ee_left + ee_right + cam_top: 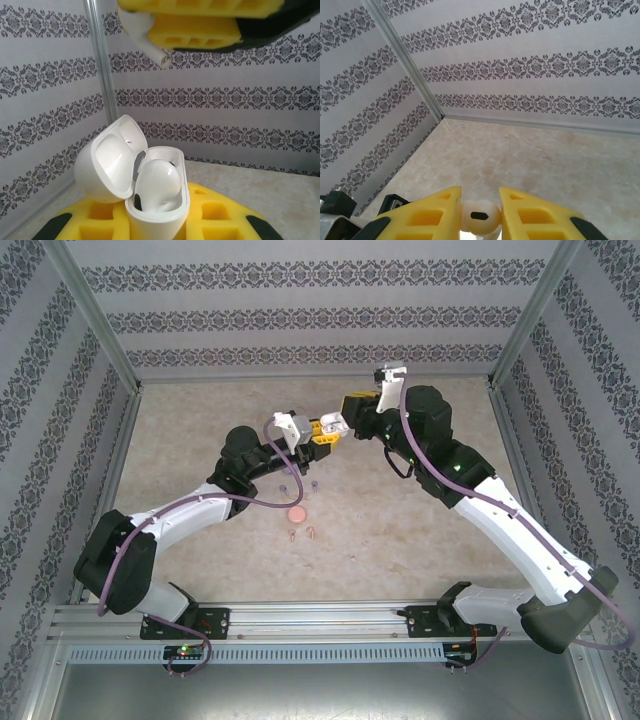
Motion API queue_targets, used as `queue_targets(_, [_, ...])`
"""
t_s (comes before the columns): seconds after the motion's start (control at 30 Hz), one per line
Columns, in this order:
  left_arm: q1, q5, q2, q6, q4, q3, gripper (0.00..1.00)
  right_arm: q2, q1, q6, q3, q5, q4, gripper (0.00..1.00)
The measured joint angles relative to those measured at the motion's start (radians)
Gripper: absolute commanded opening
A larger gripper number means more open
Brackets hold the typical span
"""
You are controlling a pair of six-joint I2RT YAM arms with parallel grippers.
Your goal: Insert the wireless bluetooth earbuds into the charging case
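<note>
My left gripper (318,432) is raised over the middle of the table and shut on a white charging case (160,210). The case's lid (107,160) is swung open to the left. One white earbud (155,182) sits in the case. My right gripper (342,418) faces the left one from the right, its yellow fingers (200,30) hanging just above the case. It is shut on a second white earbud (480,216), whose stem (161,57) points down toward the open case, still apart from it.
A round pink case (296,512) lies on the table below the grippers. Two pinkish earbuds (301,533) rest just in front of it, and two small purplish ones (285,490) just behind. Patterned walls and metal posts (102,65) enclose the table.
</note>
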Motion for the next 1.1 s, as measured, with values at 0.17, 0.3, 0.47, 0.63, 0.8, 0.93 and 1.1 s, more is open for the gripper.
queue_targets(0.17, [0.0, 0.0, 0.004, -0.009, -0.001, 0.004, 0.0, 0.0, 0.0, -0.004, -0.04, -0.01, 0.009, 0.25])
queue_targets(0.3, [0.0, 0.0, 0.005, -0.014, 0.0, 0.013, 0.0, 0.0, 0.0, -0.003, -0.068, -0.011, 0.017, 0.25])
queue_targets(0.47, [0.0, 0.0, 0.006, -0.015, 0.0, 0.016, 0.0, 0.0, 0.0, -0.003, -0.087, -0.011, 0.021, 0.25])
queue_targets(0.63, [0.0, 0.0, 0.006, -0.016, 0.0, 0.016, 0.0, 0.0, -0.002, -0.003, -0.093, -0.011, 0.03, 0.25])
queue_targets(0.8, [0.0, 0.0, 0.006, -0.018, 0.0, 0.016, 0.0, 0.0, -0.007, -0.007, -0.097, -0.011, 0.042, 0.25])
queue_targets(0.93, [0.0, 0.0, 0.006, -0.018, 0.0, 0.016, 0.0, 0.0, -0.007, -0.027, -0.098, -0.011, 0.044, 0.24])
queue_targets(1.1, [0.0, 0.0, 0.006, -0.019, -0.001, 0.016, 0.0, 0.0, -0.006, -0.053, -0.107, -0.01, 0.048, 0.24])
